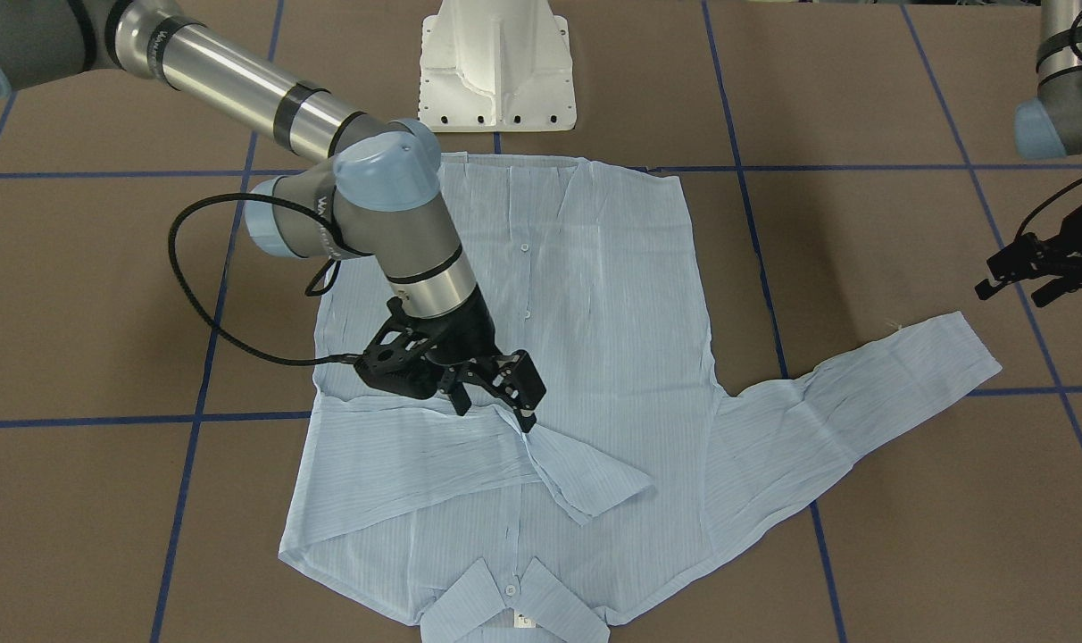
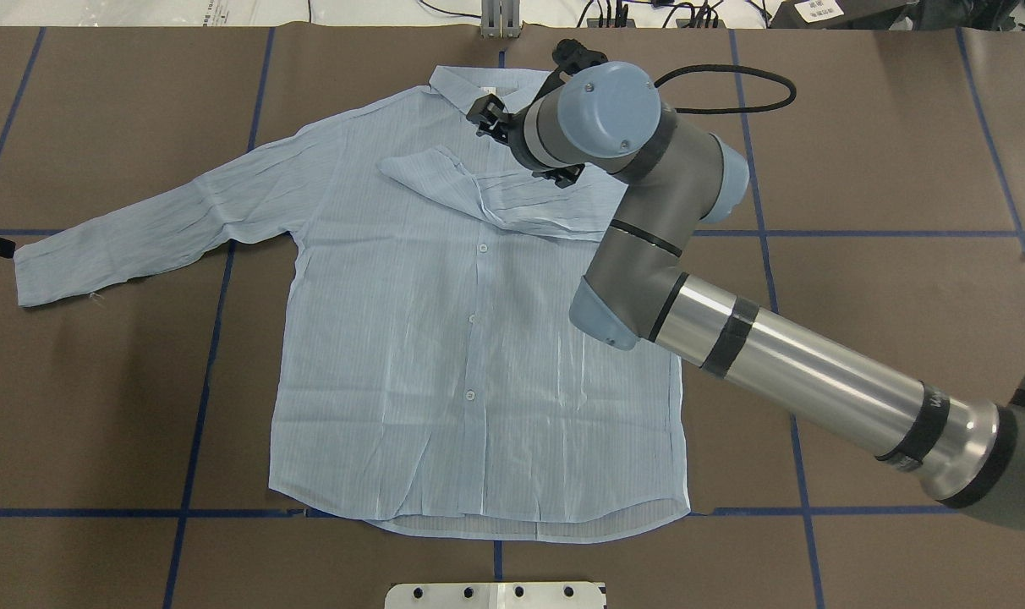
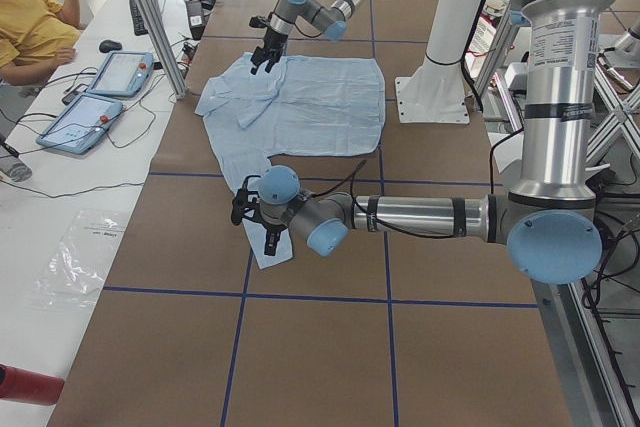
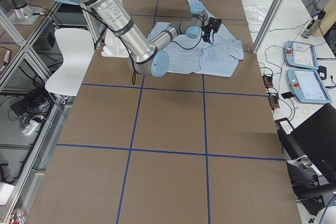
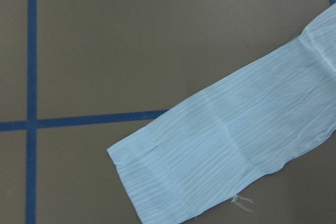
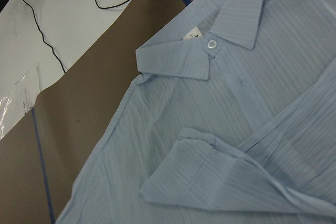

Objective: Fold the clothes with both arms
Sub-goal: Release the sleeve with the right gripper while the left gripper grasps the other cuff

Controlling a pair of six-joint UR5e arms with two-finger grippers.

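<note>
Nearest the R wrist cam, the cuff (image 6: 184,177) of the folded sleeve (image 1: 470,464) is seen, laid across the chest of the shirt (image 1: 595,295). The shirt is spread flat, front up and buttoned, in the middle of the table (image 1: 862,554), w/ the collar (image 1: 505,598) on the side away from the robot and the hem nr the white base (image 1: 496,62). The other sleeve (image 1: 862,393) is laid out flat toward the robot's L side and is wrinkled. Its end is shown in the L wrist view on bare table, beside the blue tape lines (image 5: 94,120).

The R gripper (image 1: 496,415) is held over the folded sleeve, jaws set apart w/ nothing btwn them. The fingertips are well above the fabric, not touching it. The R arm (image 2: 800,372) is reached across the shirt's side.

The L gripper (image 1: 1012,293) is held above the table nr the end of the other sleeve, jaws apart, nothing gripped.
</note>
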